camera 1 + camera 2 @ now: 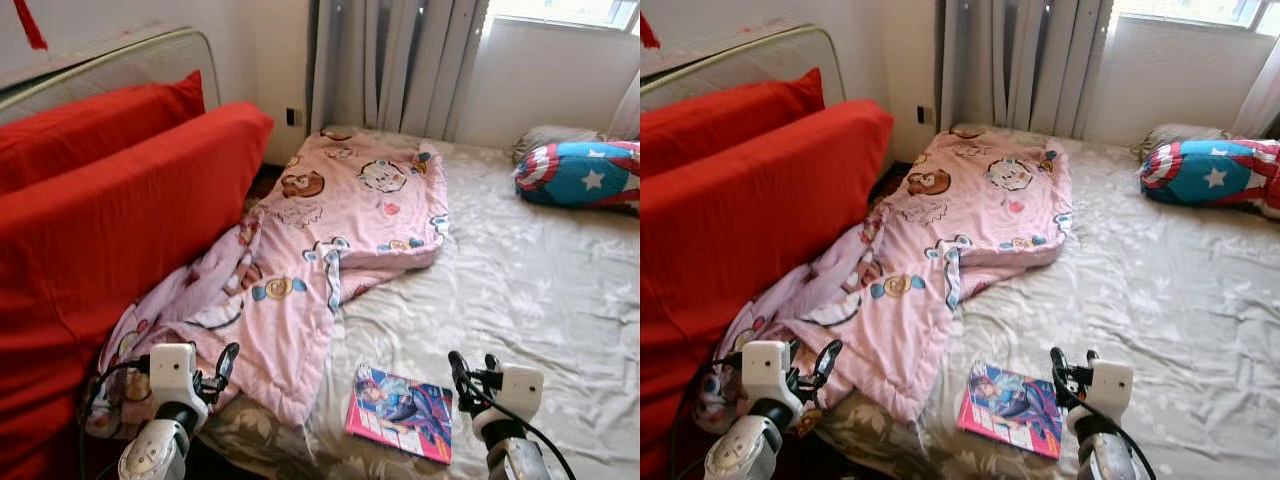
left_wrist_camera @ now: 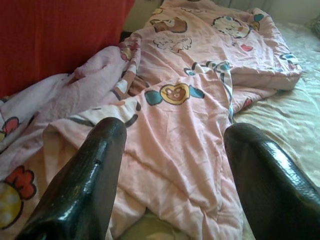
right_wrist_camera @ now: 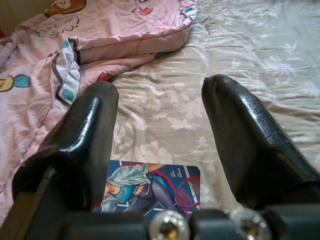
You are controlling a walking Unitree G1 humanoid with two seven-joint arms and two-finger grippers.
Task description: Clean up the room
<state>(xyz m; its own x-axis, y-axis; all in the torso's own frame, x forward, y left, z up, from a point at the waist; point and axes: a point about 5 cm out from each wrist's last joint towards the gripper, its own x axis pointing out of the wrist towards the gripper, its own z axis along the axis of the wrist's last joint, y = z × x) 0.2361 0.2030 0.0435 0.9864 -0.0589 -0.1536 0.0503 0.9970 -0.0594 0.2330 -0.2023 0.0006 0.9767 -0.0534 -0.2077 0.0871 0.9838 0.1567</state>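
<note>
A pink cartoon-print blanket [image 1: 330, 220] lies crumpled along the left side of the bed, its near corner drooping over the edge. A pink and blue comic book [image 1: 400, 412] lies flat on the sheet near the bed's front edge. My left gripper [image 1: 222, 365] hovers open over the blanket's near corner [image 2: 170, 150], with nothing between its fingers. My right gripper [image 1: 470, 372] is open just right of the book [image 3: 150, 192], a little above the sheet.
Two big red cushions [image 1: 110, 210] lean against the headboard on the left. A star-patterned pillow [image 1: 585, 172] lies at the far right of the grey floral sheet [image 1: 520, 270]. Curtains [image 1: 395, 60] and a window stand behind the bed.
</note>
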